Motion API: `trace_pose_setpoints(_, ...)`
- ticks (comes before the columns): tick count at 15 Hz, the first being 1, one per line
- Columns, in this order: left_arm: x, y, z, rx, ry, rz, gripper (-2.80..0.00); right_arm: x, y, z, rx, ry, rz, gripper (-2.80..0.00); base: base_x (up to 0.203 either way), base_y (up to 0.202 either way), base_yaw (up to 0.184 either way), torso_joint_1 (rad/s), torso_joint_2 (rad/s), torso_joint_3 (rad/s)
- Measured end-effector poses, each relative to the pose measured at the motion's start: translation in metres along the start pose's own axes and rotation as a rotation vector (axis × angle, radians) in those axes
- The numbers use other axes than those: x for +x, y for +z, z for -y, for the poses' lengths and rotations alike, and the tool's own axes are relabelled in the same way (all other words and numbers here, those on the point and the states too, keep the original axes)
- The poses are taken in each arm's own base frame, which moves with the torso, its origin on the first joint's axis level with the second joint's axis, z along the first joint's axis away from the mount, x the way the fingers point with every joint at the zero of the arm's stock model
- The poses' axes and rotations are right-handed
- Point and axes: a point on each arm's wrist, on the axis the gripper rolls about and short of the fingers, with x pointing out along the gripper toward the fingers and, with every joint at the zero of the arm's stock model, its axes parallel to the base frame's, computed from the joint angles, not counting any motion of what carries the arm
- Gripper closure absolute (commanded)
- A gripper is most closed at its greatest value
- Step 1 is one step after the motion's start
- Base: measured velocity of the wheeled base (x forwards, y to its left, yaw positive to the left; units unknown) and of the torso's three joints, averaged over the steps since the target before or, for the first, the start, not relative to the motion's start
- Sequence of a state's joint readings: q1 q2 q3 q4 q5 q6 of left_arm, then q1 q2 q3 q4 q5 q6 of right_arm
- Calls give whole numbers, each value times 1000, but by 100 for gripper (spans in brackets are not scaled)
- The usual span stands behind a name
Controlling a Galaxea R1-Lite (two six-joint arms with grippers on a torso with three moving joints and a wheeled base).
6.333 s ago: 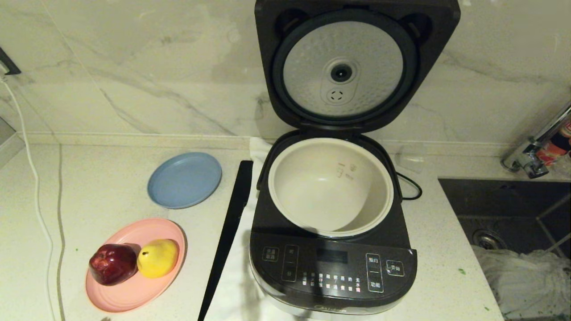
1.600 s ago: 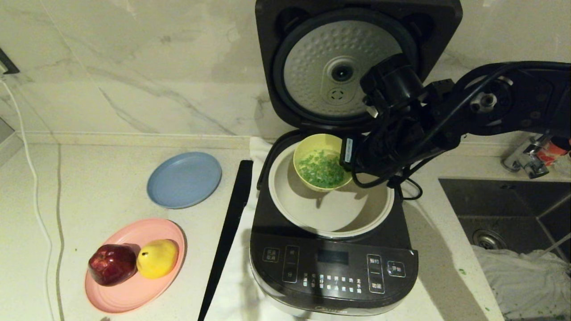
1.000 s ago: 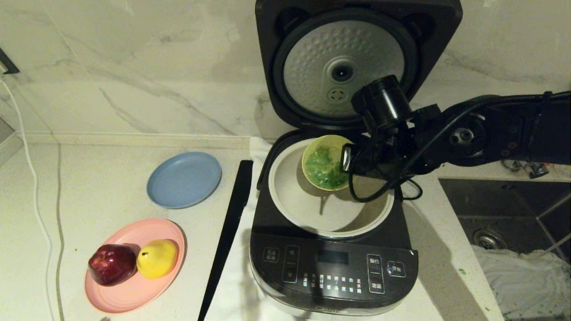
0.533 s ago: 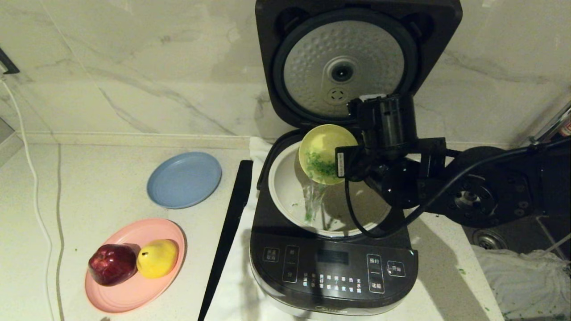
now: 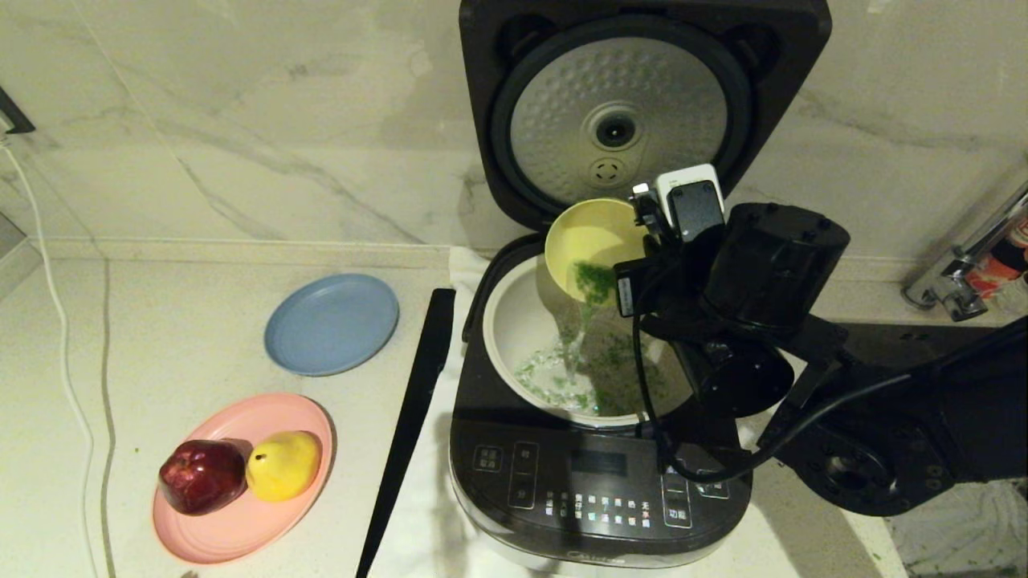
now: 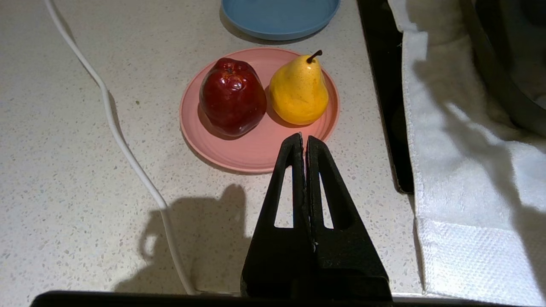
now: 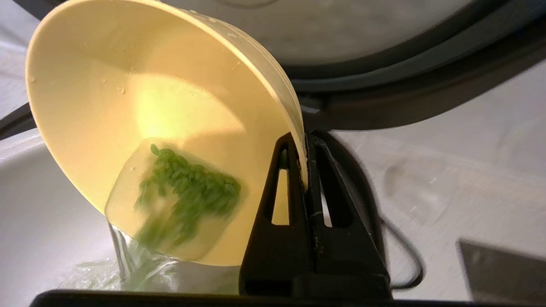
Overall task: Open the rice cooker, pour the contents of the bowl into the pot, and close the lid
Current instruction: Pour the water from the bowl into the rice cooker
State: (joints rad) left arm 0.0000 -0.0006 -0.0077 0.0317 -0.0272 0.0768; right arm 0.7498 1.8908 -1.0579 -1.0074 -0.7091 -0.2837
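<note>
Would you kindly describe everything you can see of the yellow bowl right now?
The bowl is a small, shallow, plain pale-yellow one that looks like plastic, with water droplets inside. It is tipped steeply above the open pot, its rim pinched by the shut right gripper. A clump of green bits clings near its lower lip while water and greens stream out into the pot.

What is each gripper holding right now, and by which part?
The right gripper is shut on the rim of the yellow bowl, tipped over the pot. The left gripper is shut and holds nothing, hovering near the pink plate.
</note>
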Motion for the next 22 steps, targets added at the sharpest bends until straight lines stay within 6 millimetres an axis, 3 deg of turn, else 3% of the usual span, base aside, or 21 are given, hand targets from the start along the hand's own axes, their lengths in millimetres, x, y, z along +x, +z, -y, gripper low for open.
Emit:
trace_pose_setpoints(5,0,0,0,0,0,0,0,-2,-15,-4,-71,-30,156,0,0,0,0,0,0,0)
trace_pose_setpoints(12,0,0,0,0,0,0,0,-4,-29,-7,-75,-47,198,0,0,0,0,0,0,0)
trace_pose_setpoints(22,0,0,0,-1,0,0,0,-4,-18,-5,-71,-60,225,0,0,0,0,0,0,0)
